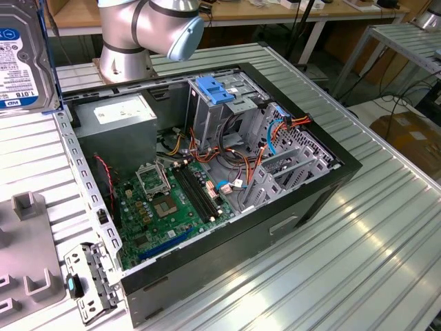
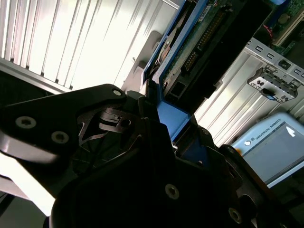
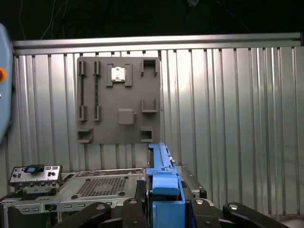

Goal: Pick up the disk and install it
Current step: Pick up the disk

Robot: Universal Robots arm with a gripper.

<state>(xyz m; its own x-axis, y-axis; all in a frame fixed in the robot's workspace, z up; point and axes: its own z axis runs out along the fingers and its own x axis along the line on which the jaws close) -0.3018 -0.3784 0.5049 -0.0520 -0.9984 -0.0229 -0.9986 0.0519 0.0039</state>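
Observation:
The disk, silver with a white and blue label, hangs in the air at the exterior view's upper left, clear of the open computer case. In the first wrist view the disk is edge-on, its blue rail upright between the black fingers of my gripper, which is shut on it. In the second wrist view the disk shows its green circuit board side, and the gripper clamps its blue rail.
Inside the case stand a metal drive cage with a blue plastic top, a grey power supply box, a motherboard and loose cables. A grey fixture plate and a metal bracket lie on the ribbed table. The arm's base stands behind the case.

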